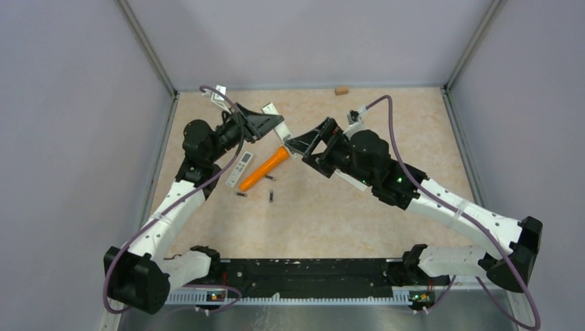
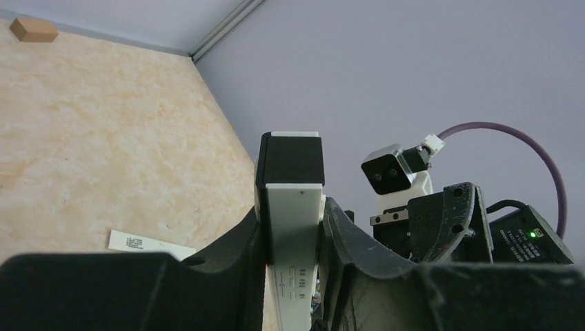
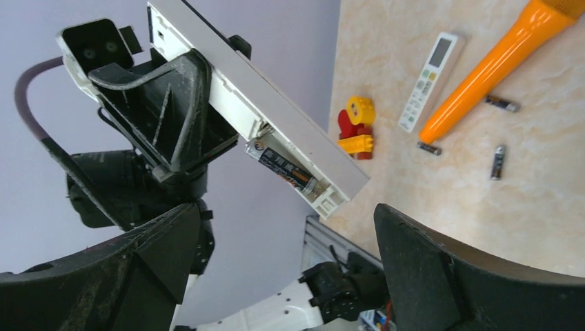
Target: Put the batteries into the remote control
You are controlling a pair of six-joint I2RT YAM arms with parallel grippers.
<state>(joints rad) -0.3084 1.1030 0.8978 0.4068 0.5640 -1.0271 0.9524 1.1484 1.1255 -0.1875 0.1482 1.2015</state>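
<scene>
From above, the orange torch-like tube (image 1: 265, 169) lying on the table (image 1: 359, 207) is my marker. Just beyond its far end the left gripper (image 1: 270, 124) hangs above the table, clamped on a slim white plastic remote control (image 1: 280, 129). The right gripper (image 1: 298, 146) faces it, close to the remote. Three small dark cylindrical batteries (image 1: 271, 198) lie loose on the near side of the tube. I'd judge them light, hard and smooth, apt to roll or squirt out of a pinch, so best taken across the middle of the barrel. The remote looks light and stiff, and a grip on its long edges suits it.

The left wrist camera shows the remote standing upright between the two dark fingers (image 2: 241, 255), pinched by its sides. It has a white body topped by a black cap.

The right wrist camera looks at the remote's back. Its bay is open and one dark battery (image 3: 286, 169) with orange print lies in it; whether a second slot is filled I cannot tell. The right gripper's fingers (image 3: 441, 269) stand wide apart with nothing between them. On the table the loose batteries show dark barrels and paler ends, one just beside the tube's rounded end. A second white remote (image 3: 431, 79) lies alongside the tube.
</scene>
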